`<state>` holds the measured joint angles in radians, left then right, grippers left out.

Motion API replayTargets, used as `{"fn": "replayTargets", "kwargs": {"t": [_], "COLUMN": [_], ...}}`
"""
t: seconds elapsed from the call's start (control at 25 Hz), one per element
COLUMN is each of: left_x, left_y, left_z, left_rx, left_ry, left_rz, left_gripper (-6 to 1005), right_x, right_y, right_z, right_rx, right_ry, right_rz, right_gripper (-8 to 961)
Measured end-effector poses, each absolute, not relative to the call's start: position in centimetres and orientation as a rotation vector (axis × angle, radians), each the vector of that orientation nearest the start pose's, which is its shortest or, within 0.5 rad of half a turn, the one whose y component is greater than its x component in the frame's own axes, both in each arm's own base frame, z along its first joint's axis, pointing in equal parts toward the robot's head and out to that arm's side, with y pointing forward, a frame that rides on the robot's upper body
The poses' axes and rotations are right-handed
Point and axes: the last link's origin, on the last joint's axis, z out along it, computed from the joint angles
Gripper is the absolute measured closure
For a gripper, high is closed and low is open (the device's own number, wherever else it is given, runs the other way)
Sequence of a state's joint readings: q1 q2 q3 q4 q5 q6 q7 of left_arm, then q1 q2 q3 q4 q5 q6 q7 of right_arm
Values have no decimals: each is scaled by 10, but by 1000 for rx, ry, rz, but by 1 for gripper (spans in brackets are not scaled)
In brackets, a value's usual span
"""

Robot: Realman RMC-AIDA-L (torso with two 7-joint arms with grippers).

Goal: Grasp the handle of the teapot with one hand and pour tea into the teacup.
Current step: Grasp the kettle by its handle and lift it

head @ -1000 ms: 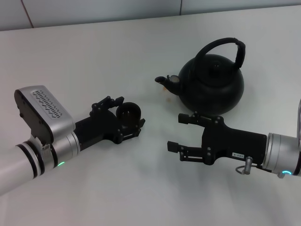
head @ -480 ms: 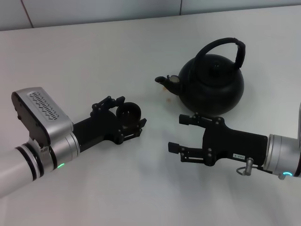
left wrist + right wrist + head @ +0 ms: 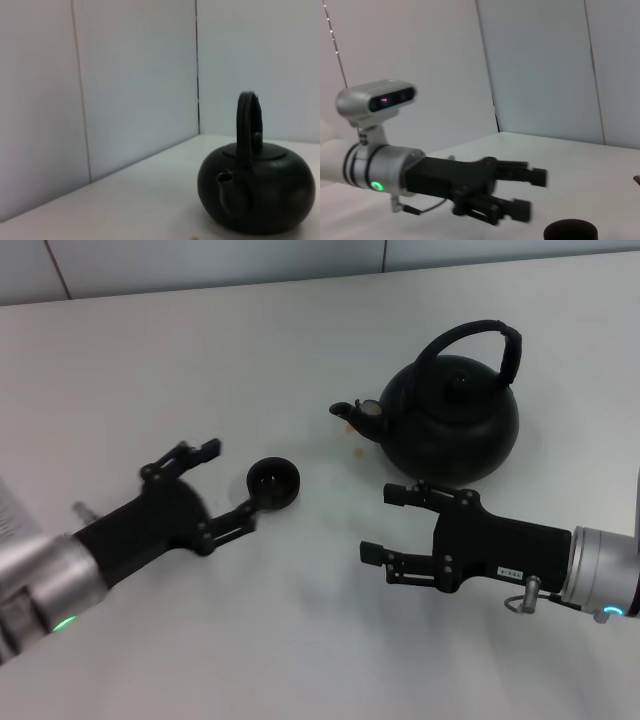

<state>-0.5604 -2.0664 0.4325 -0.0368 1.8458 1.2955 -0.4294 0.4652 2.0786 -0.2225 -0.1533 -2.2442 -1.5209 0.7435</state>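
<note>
Matte-black and round, the kettle-like teapot (image 3: 452,418) stands untouched just beyond the open, empty right gripper (image 3: 392,525); its tall arched handle (image 3: 478,340) is not yet grasped. The small black bowl-like teacup (image 3: 273,481) sits free at the fingertips of the open, empty left gripper (image 3: 222,485), so grasping and pouring are judged still to be done.

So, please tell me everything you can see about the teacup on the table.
The teacup is a small, round, black, handleless cup with a matte look, low and bowl-like. It stands upright on the white table, left of the teapot and apart from it. Its inside looks dark; any contents cannot be told. The left gripper is open just beside it, one finger close to its rim; contact is unclear. The right wrist view shows only its rim.
</note>
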Motion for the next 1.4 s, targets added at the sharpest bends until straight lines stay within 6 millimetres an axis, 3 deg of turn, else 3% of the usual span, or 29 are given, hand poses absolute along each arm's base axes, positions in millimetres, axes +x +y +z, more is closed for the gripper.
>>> {"fn": "replayTargets", "kwargs": {"t": [0.16,0.6,0.84,1.4], "left_x": [-307,-336,-342,-342], "left_y": [275,237,235,237], "left_z": [-59,-24,-16,-21], "left_rx": [-2409,-2450,-2497,-2567], "left_ry": [-310,-320,-300,-281], "left_rz": [-775,-786,-751,-694], "left_gripper": [150,150,150,149], "right_x": [301,302,302,305], "right_y": [260,261,261,258], "right_z": [-63,-62,-61,-61], "right_rx": [-2569,-2563,-2564,-2558], "right_ry": [511,505,511,527], "right_rz": [877,871,869,866], "right_gripper": [121,120,120,121]}}
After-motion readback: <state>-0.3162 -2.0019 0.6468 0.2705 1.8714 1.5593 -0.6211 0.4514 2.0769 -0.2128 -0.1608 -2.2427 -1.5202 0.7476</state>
